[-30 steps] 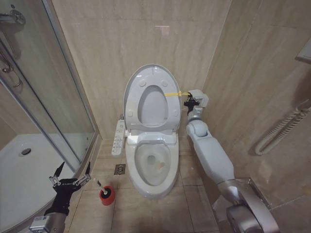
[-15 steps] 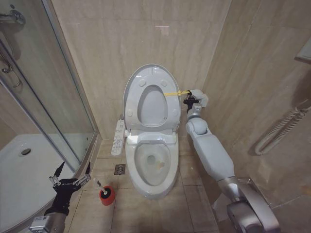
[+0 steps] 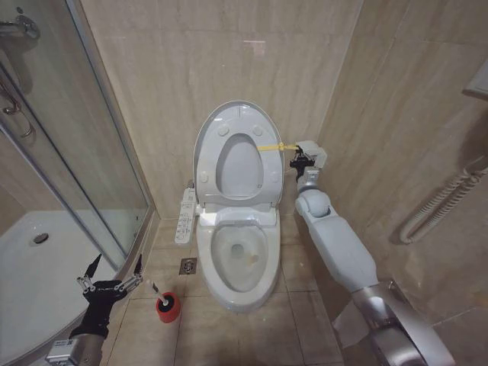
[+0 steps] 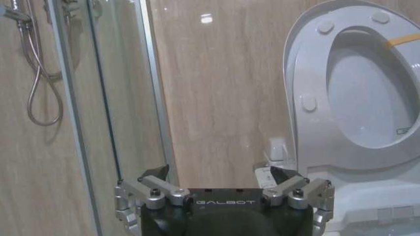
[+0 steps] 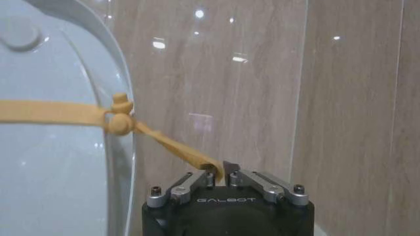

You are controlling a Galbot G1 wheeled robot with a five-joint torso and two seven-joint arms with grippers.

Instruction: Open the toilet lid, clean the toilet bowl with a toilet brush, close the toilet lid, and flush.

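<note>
The toilet lid (image 3: 207, 141) stands upright against the back wall, with the white seat ring (image 3: 229, 194) raised in front of it. A yellow strap (image 3: 269, 147) tied to the ring runs to my right gripper (image 3: 299, 160), which is shut on it beside the toilet. The right wrist view shows that gripper (image 5: 220, 171) pinching the strap (image 5: 174, 146). The toilet bowl (image 3: 207, 259) lies exposed below. On the floor to its left, the toilet brush (image 3: 156, 290) leans in its red holder (image 3: 169, 308). My left gripper (image 3: 113, 274) hovers open just left of the brush, holding nothing.
A glass shower enclosure (image 3: 84, 168) and white shower tray (image 3: 30, 267) fill the left side. A long button panel (image 3: 184, 217) hangs on the toilet's left flank. A small floor drain (image 3: 188, 265) sits nearby. A white hose (image 3: 438, 202) hangs on the right wall.
My right forearm has shifted slightly to the right while its gripper keeps hold of the strap. The left arm, lid and seat ring have not moved.
</note>
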